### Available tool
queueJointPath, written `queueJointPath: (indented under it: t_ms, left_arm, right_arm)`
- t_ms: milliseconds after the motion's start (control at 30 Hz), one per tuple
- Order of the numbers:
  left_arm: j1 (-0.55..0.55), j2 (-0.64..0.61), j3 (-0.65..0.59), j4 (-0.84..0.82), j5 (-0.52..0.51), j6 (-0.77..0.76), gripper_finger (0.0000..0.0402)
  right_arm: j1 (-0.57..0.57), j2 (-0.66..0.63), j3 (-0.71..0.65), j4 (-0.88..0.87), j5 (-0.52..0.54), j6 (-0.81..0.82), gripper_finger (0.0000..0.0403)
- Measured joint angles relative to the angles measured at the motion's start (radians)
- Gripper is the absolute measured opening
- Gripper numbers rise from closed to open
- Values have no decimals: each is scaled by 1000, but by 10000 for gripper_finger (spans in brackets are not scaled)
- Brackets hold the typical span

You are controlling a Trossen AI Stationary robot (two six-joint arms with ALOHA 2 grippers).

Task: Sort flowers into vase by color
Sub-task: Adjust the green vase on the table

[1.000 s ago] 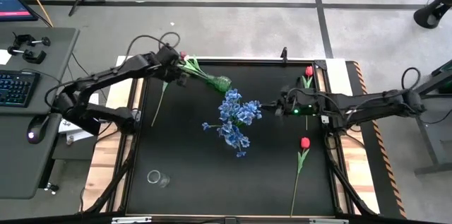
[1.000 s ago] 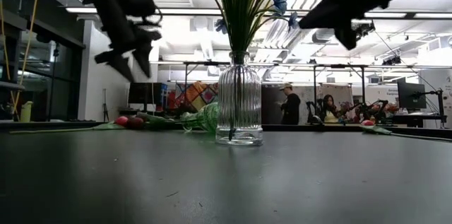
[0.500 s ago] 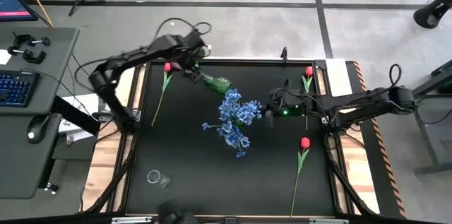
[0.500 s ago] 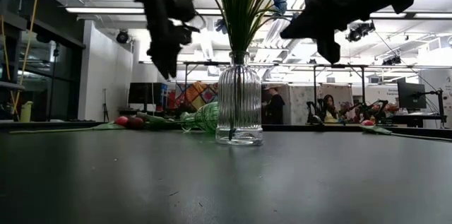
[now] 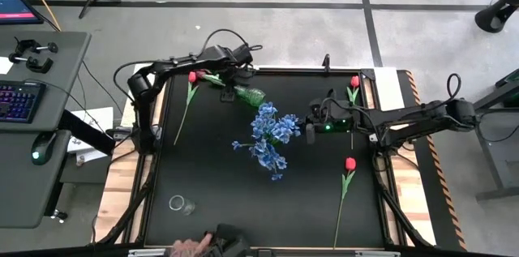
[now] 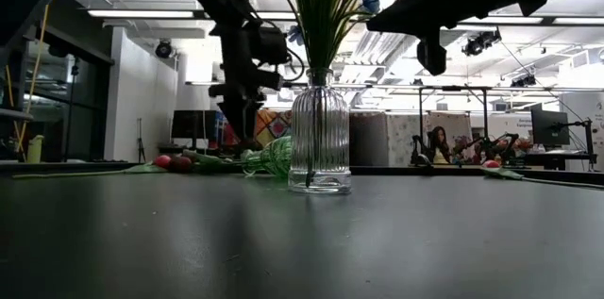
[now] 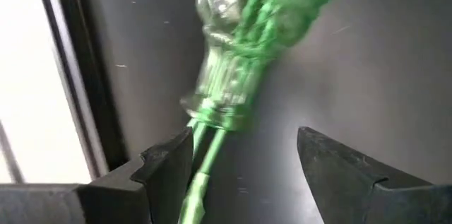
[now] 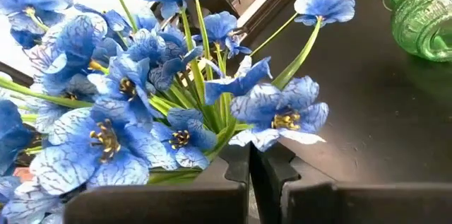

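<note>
Right now I am holding my left gripper [image 5: 229,80] at the far left of the table [image 5: 211,168], its fingers spread open on either side of the green stems where they enter the green vase [image 5: 250,95], which is lying on its side there; nothing is clamped yet. A red tulip [image 5: 192,78] is lying just to the left of it, stem trailing toward the near side. My right gripper [image 5: 309,133] is hovering with its fingers shut and empty, just right of the blue flowers [image 5: 268,138], which are standing in the clear ribbed vase [image 6: 319,142] mid-table. Two red tulips are lying on the right: one far [image 5: 353,83], one nearer [image 5: 350,164]. A small clear glass [image 5: 179,204] is sitting near left
</note>
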Motion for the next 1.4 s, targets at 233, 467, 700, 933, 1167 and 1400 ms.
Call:
queueJointPath:
  t_ms: [233, 467, 700, 933, 1167, 1400]
  left_arm:
    - [-4, 23, 0, 125, -31, 78, 238]
    - [-5, 23, 1, 122, 10, 176, 238]
    - [-3, 29, 0, 47, 48, 215, 238]
    - [-3, 65, 0, 80, 41, 214, 238]
    - [-14, 125, 0, 88, 3, 209, 238]
    - [-18, 169, 0, 181, -73, 90, 233]
  right_arm:
    - [0, 0, 0, -6, -58, -24, 0]
    - [0, 0, 0, -41, -108, -35, 0]
    - [0, 0, 0, -63, -112, -43, 0]
    - [0, 0, 0, -62, -111, -31, 0]
    - [0, 0, 0, -69, -111, -16, 0]
    - [0, 0, 0, -69, -111, -7, 0]
